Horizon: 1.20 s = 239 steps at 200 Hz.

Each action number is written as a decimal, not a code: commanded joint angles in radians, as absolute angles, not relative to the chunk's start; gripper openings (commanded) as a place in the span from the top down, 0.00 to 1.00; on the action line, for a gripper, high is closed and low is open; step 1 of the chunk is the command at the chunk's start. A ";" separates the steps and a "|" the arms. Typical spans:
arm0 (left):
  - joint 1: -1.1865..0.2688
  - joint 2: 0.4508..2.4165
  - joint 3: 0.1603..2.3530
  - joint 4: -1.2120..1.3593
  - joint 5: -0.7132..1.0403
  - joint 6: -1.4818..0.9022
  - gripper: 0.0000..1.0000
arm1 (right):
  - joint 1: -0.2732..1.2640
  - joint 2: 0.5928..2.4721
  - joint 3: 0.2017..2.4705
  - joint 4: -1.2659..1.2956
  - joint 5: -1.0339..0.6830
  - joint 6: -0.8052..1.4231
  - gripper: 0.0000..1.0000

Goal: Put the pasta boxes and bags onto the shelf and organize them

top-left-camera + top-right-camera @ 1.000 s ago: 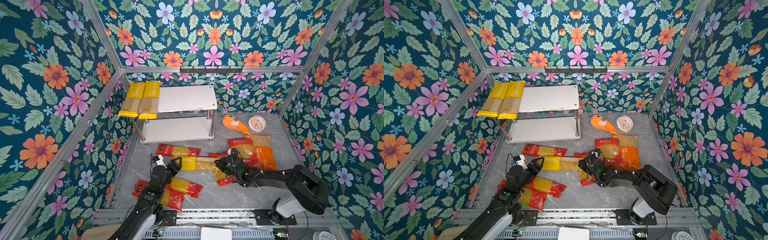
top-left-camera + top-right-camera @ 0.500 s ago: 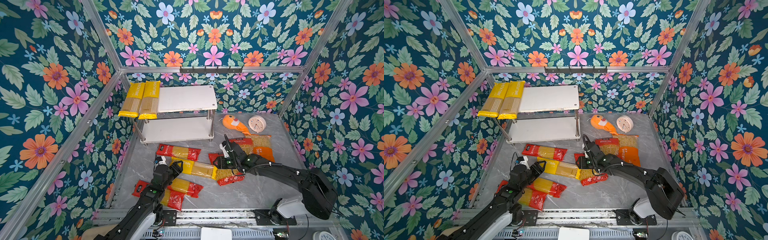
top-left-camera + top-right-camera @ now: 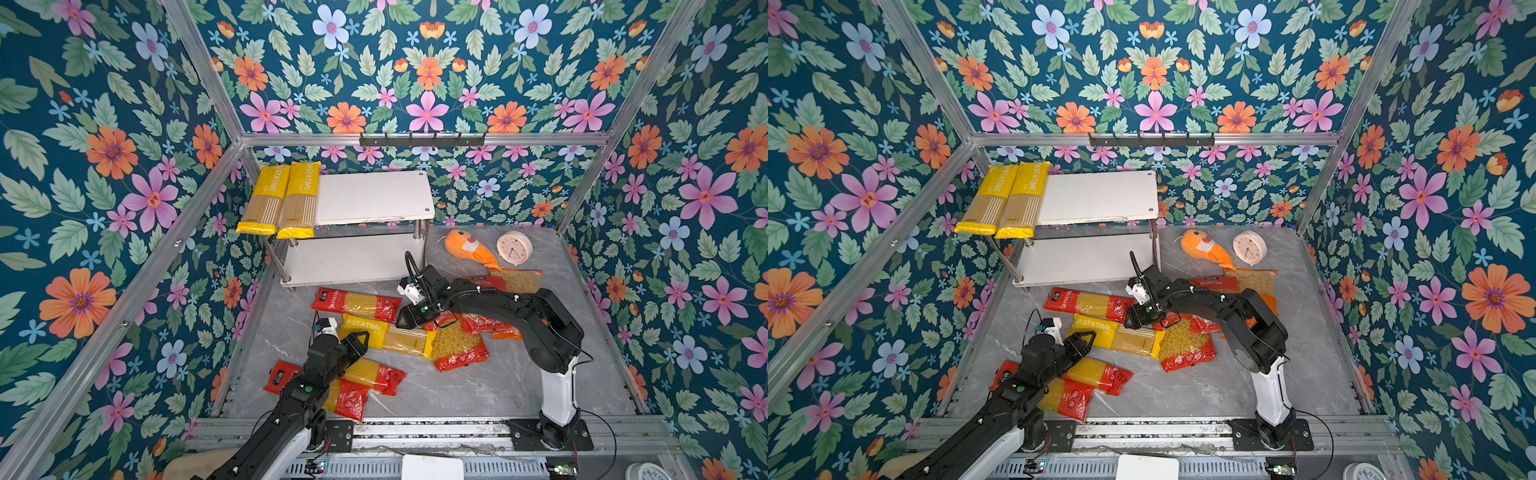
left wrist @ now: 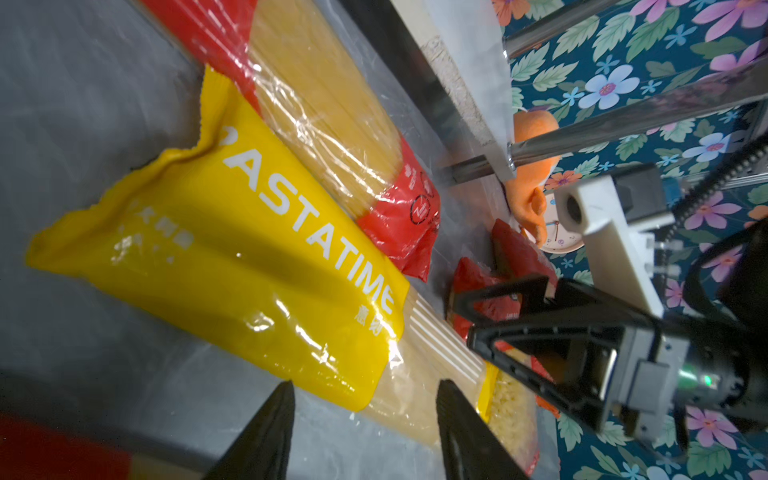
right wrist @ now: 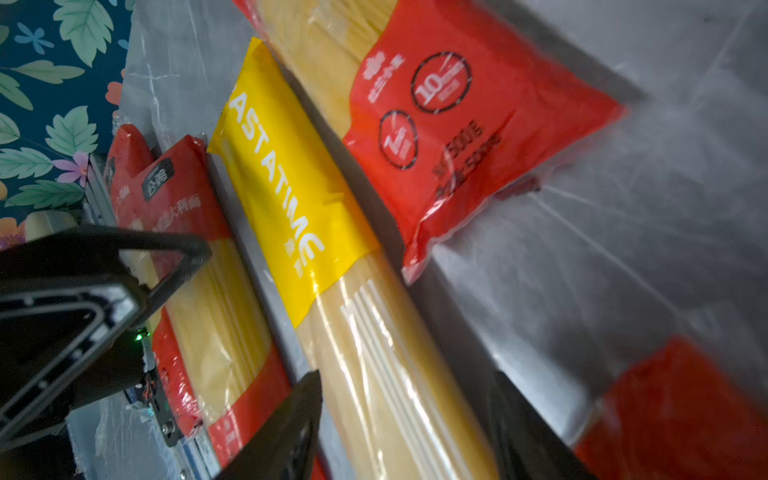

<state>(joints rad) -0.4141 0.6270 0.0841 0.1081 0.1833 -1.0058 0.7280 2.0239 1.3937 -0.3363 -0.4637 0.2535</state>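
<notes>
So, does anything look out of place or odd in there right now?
Yes. The two yellow spaghetti packs on the shelf's top board stick out past its front edge. On the table, an orange plush fish and a small clock lie at the back right; neither is pasta.

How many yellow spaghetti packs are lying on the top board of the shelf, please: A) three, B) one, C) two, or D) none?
C: two yellow spaghetti packs lie side by side on the top board of the shelf, while a third yellow pack lies on the table.
</notes>
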 commanded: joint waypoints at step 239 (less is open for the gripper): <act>-0.439 0.620 0.381 0.033 0.153 -0.895 0.45 | 0.683 1.593 0.983 -0.054 -0.785 0.255 1.00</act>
